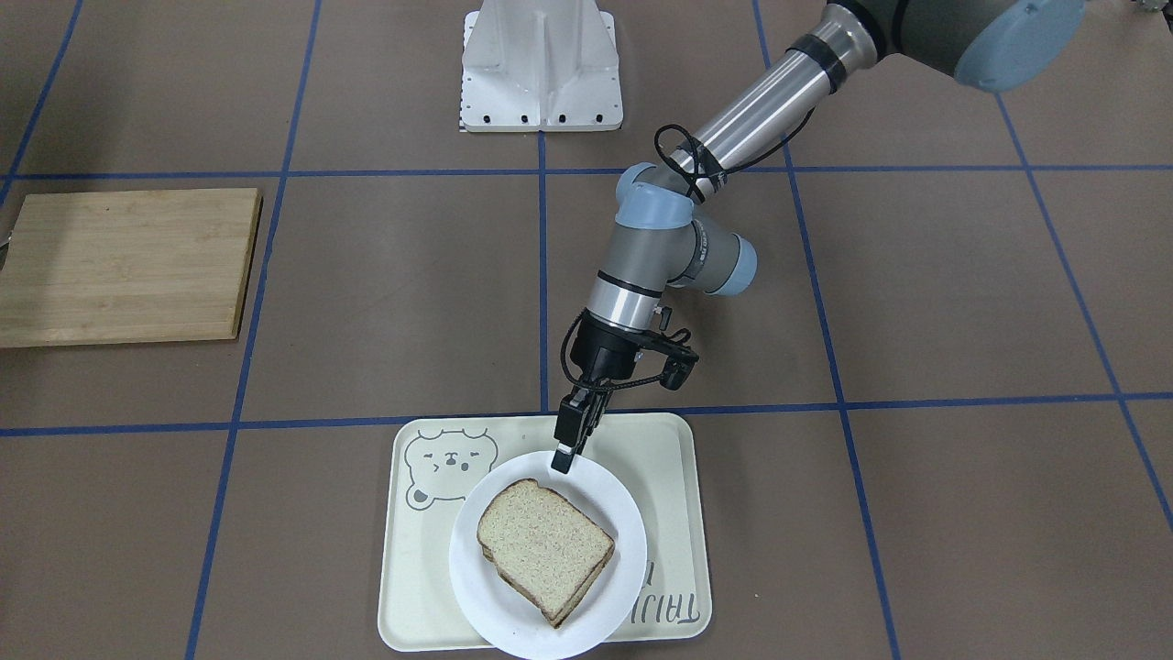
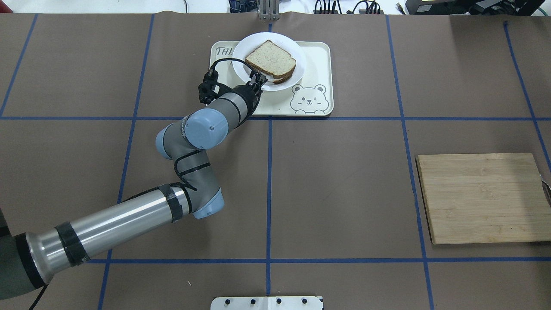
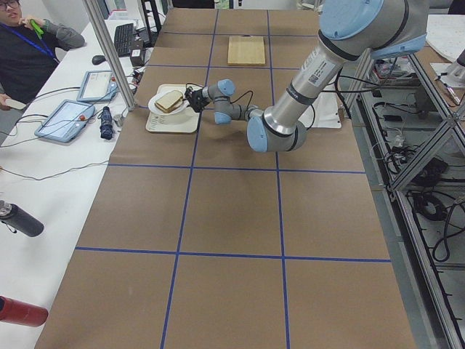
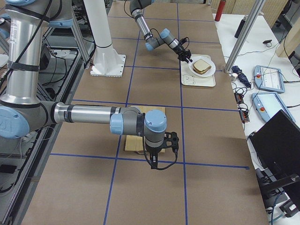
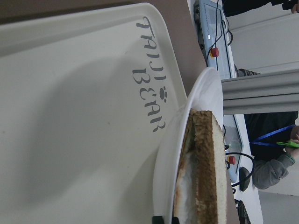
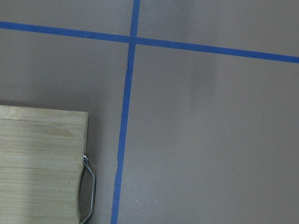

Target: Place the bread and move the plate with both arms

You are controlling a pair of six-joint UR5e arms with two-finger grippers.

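Your left hand [image 1: 563,456] pinches the plate [image 1: 612,500] by its robot-facing rim, bread [image 1: 545,543] aboard, at the counter's far-edge middle; the right hand [image 4: 158,161] (grip state unreadable) hangs well apart, near the right edge.

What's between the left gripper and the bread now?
Only a bare strip of white plate; the left gripper sits at its rim, bread just beyond. Clear in the front-facing view.

Left tool [image 1: 563,458] pinching plate [image 1: 619,513], right arm [image 4: 89,114] outstretched
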